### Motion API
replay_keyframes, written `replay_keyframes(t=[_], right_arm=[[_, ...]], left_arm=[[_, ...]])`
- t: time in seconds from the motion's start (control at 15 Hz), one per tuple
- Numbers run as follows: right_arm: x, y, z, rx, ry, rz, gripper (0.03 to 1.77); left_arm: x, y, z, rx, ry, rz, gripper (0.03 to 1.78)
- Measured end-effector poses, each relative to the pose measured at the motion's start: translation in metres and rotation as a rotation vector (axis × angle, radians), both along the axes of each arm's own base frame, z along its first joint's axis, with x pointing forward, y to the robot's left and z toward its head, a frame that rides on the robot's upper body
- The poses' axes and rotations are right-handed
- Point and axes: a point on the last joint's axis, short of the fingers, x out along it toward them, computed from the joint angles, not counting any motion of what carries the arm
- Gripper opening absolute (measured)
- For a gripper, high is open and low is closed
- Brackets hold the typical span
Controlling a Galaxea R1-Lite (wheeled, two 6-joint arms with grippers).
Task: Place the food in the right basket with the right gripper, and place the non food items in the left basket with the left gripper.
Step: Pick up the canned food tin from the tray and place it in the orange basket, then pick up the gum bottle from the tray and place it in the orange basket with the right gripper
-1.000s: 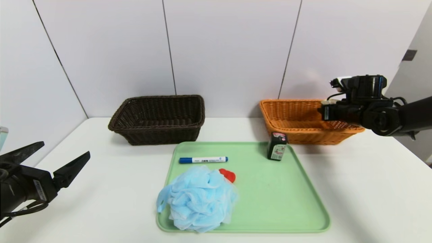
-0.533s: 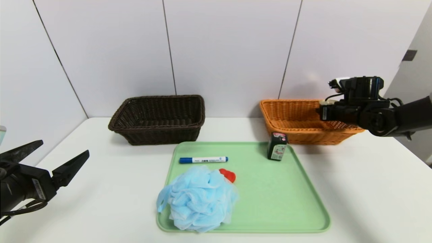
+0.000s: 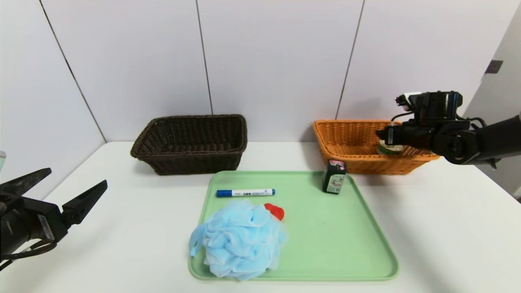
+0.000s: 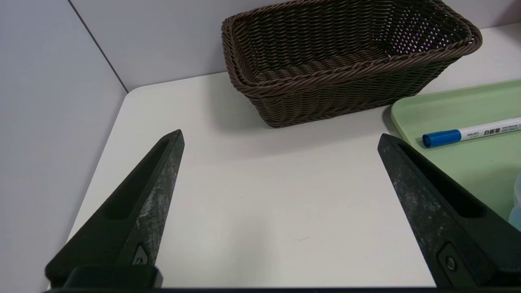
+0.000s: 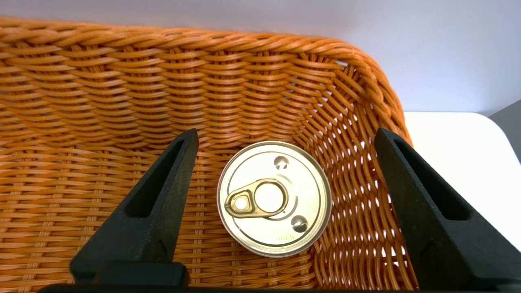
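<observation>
Two hands: right hand [image 5: 286, 130] spread above the tin; left hand [image 4: 281, 136] spread, idle over the tabletop [image 4: 285, 195]
Tin [image 5: 274, 199]: inside the orange basket [image 3: 378, 165]; a low sideways withdrawal could tip it
Orange basket: a fingertip catching its weave could drag it
Black box [image 3: 335, 177]: upright, beside that basket; a shifting basket could topple it

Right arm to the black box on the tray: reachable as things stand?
Probably yes. The right claw is open over the orange basket, the tin loose between its jaws. The box stands upright on the tray near that basket, nothing on top.
</observation>
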Motion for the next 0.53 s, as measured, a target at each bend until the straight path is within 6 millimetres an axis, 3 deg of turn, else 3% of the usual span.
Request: replay_keyframes(t=[0.27,0.53], right_arm=[[-0.012,0.009,0.028,0.001,-0.063,0.032,1.59],[-0.046,0.043,0.065,0.014,-0.128,0.145,1.64]], left_arm=[[-0.001,0.000,0.000,-0.001,-0.003,-0.001,1.69],[-0.003,0.000,0.000,-0.001,-0.006,-0.001,1.69]])
